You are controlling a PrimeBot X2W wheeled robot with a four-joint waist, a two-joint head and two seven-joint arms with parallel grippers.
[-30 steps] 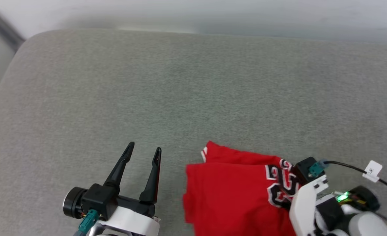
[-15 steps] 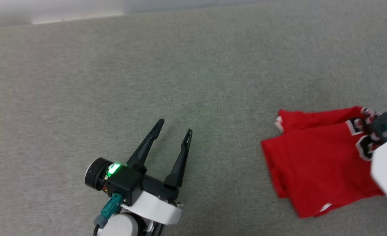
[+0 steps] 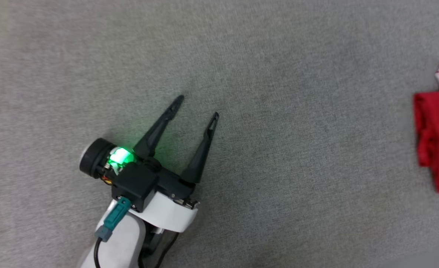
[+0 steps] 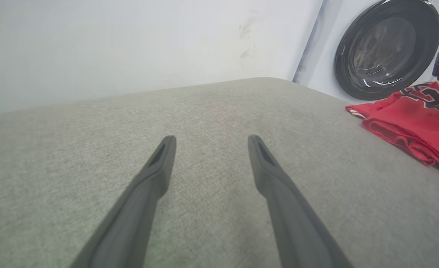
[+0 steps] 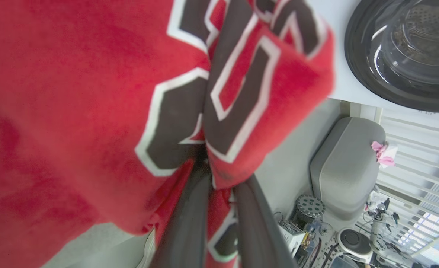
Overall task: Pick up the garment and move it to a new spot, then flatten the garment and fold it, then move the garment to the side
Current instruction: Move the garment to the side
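While the left gripper (image 3: 198, 106) hangs low over the grey fabric-covered desk (image 3: 279, 56), its pale forearm (image 3: 111, 242) rises from the bottom edge of the head view. It leans up and to the right. At the wrist sits a black housing with a lit green light (image 3: 119, 156) and a teal connector (image 3: 113, 219). From there the two long dark fingers (image 3: 156, 128) spread apart, so the jaws stand wide with nothing between them. In the left wrist view the same gripper (image 4: 211, 138) looks along the desk at a shallow angle towards a pale wall (image 4: 130, 44). I cannot tell whether its fingertips touch the fabric.

Well to that arm's right lies the garment (image 3: 437, 130), a red bundle cut off by the right edge of the head view. The left wrist view shows the garment (image 4: 413, 126) resting on the desk in folds near the far right edge, with its black, white-edged lettering at the top. Just beyond it is a washing machine door (image 4: 387, 48).

Seen from the right wrist, the right gripper (image 5: 215, 186) has its jaws drawn narrow and clamped on a bunched, lettered fold of the garment (image 5: 74, 93). Red cloth drapes around both fingers. Past the cloth are the washing machine door (image 5: 409, 52) and a grey padded seat (image 5: 344, 167).
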